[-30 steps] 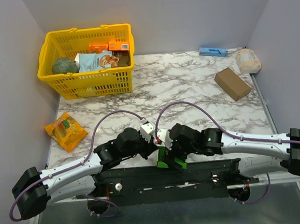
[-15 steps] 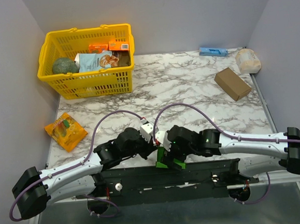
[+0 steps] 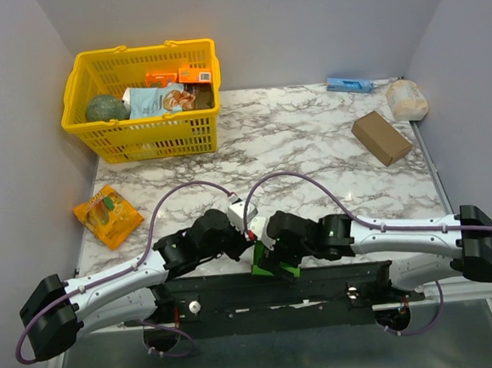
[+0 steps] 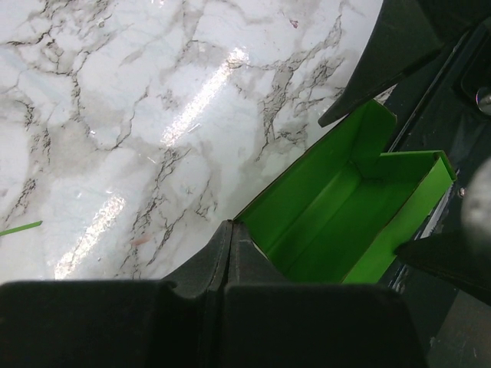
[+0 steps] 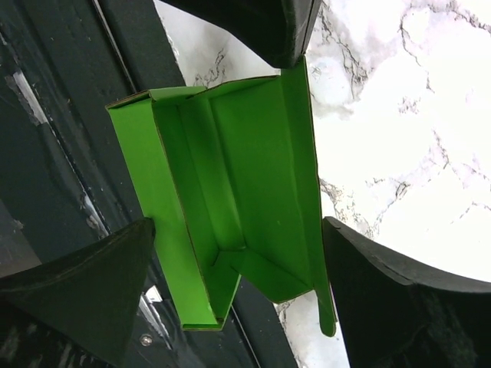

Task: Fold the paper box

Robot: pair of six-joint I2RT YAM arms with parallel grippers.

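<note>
Marble table (image 3: pixel 311 145) is seen from above, w/ yellow basket (image 3: pixel 145 141) set at its far-left corner, part-filled w/ groceries. Brown cardboard box (image 3: pixel 381 137) is laid near the far-right edge. Orange snack packet (image 3: pixel 107 215) is laid flat by the left edge. Paper box (image 5: pixel 245 153), bright green, is found at the table's near edge, approx centre, partly over the black base rail (image 5: pixel 46 92). One corner is pinched by left gripper (image 4: pixel 230 230), jaws closed tight on the card. Right gripper (image 5: pixel 238 224) is spread wide, one finger either side of the box.
</note>
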